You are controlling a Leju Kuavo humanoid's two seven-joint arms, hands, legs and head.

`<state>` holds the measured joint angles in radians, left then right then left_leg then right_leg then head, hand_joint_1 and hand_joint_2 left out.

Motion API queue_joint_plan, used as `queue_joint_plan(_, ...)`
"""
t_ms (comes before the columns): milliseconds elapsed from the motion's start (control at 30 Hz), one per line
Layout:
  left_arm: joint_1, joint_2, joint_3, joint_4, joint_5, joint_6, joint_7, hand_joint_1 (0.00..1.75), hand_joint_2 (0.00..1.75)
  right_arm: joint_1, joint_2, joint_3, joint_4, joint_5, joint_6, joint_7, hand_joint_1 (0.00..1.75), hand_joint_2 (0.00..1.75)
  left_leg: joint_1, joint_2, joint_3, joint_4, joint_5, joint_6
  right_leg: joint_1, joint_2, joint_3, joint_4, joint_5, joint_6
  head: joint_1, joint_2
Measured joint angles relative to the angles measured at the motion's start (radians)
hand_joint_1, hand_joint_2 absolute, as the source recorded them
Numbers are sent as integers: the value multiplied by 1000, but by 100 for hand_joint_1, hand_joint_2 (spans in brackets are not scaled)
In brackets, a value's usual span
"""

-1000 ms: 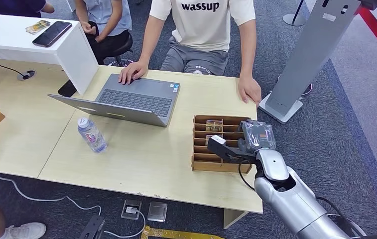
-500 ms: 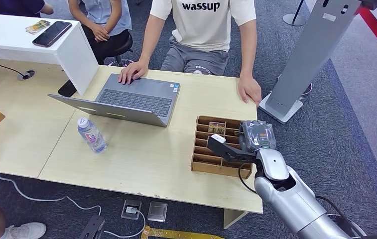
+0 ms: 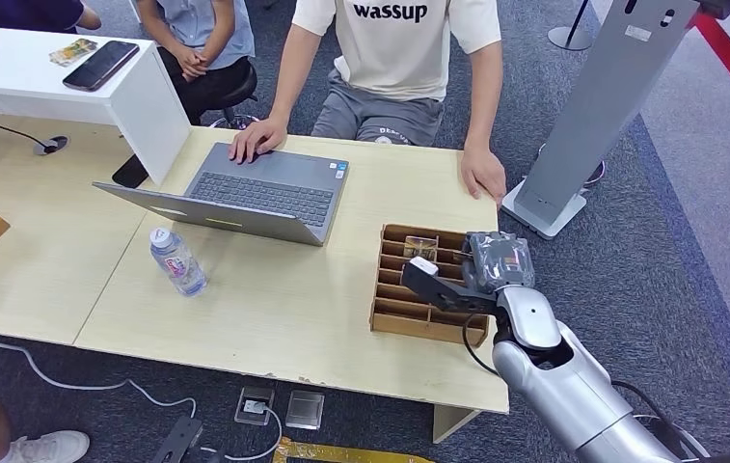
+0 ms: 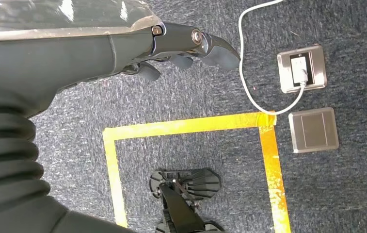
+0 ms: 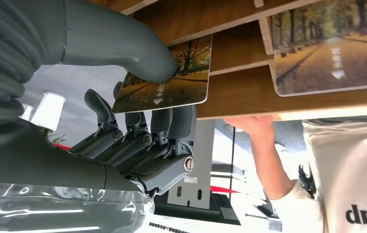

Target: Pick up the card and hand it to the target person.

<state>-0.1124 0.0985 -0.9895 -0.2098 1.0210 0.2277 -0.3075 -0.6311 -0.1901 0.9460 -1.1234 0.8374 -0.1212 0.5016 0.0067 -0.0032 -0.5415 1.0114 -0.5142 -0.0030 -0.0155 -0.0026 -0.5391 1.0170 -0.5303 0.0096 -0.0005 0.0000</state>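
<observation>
A: What has moved since a second ago?

B: In the head view the wooden card rack has shifted: its upper end now sits a little further right on the table, so it stands slightly skewed. The right hand has stayed over the rack's right half, lower right of centre in the frame.

A: Does that hand have the card?

B: Yes. In the right wrist view the thick grey thumb presses on the printed face of the card and the dark fingers lie behind it, so the card is pinched between them. The card bears a picture of a tree-lined path and is right at a wooden divider of the rack; whether it has cleared its slot I cannot tell.

A: Other cards?

B: A second card of the same print rests in another slot, at the upper right of that frame.

A: And the left hand?

B: The left hand hangs over grey carpet with yellow tape, fingers stretched out with nothing in them.

A: The person?

B: A person in a white shirt sits at the table's far edge, top centre, one hand on the laptop, the other hand flat on the table just above the rack. A water bottle stands left of centre.
</observation>
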Motion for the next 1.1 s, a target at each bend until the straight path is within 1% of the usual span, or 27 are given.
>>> queue_joint_plan(100,1,1,0,0,8,0,2,0,175,-2,-1,-2,-19,-45,-7,-18,145,175,0,0,0,0,0,0,0,0,0,0,0,0,0,0)
queue_joint_plan(267,2,5,-1,0,17,0,2,0,175,-20,-10,-17,-88,-168,4,-58,145,175,0,0,0,0,0,0,0,0,0,0,0,0,0,0)
queue_joint_plan(333,3,6,-1,0,21,0,2,0,175,-26,-14,-26,-126,-207,-15,-95,145,175,0,0,0,0,0,0,0,0,0,0,0,0,0,0)
queue_joint_plan(433,4,8,-1,0,25,0,-1,0,175,-31,-17,-40,-186,-242,-70,-165,145,175,0,0,0,0,0,0,0,0,0,0,0,0,0,0)
queue_joint_plan(600,4,8,-2,0,26,0,-1,0,175,-34,-19,-51,-249,-248,-104,-204,145,175,0,0,0,0,0,0,0,0,0,0,0,0,0,0)
queue_joint_plan(767,2,8,-3,0,26,0,0,0,175,-34,-8,-50,-273,-182,-212,-302,145,175,0,0,0,0,0,0,0,0,0,0,0,0,0,0)
queue_joint_plan(867,2,8,-4,0,26,0,0,0,175,-34,-5,-49,-273,-174,-225,-312,145,175,0,0,0,0,0,0,0,0,0,0,0,0,0,0)
queue_joint_plan(933,-9,5,-11,0,23,0,3,0,175,-35,42,-44,-216,-158,-379,-424,145,175,0,0,0,0,0,0,0,0,0,0,0,0,0,0)
queue_joint_plan(1000,-21,1,-21,0,17,0,9,0,175,-36,102,-44,-135,-112,-545,-564,145,175,1,0,0,0,0,0,1,0,0,0,0,0,0,0)
queue_joint_plan(1100,-25,-1,-30,0,12,0,15,0,175,-30,146,-82,-65,45,-562,-633,145,175,1,0,0,0,0,0,1,0,0,0,0,0,0,0)
